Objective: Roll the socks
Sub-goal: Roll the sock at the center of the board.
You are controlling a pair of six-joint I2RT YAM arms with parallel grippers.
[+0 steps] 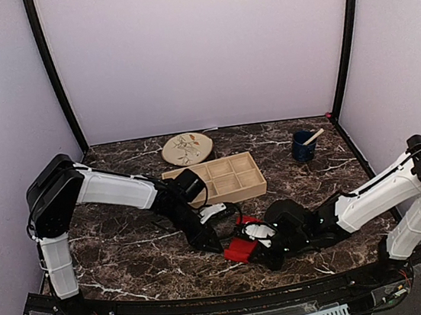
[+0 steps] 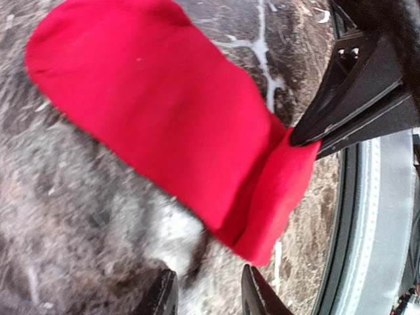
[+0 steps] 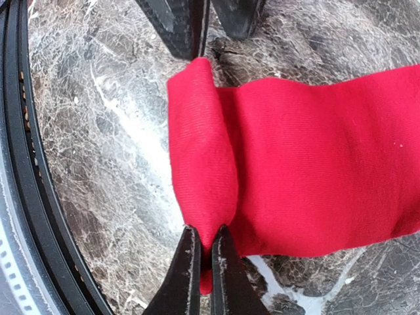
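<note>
Top external: stick stands in blue cup; socks lie outside tray.

1. The socks in front of the tray are bright red
2. The tray is pale wood
3. The table is dark marble, veined white
4. The plate behind the tray is cream, leaf-printed
5. The cup is dark blue

The socks are partly hidden from above and cropped at the right wrist view's edge, while the bench blurs in the left wrist view.
</note>
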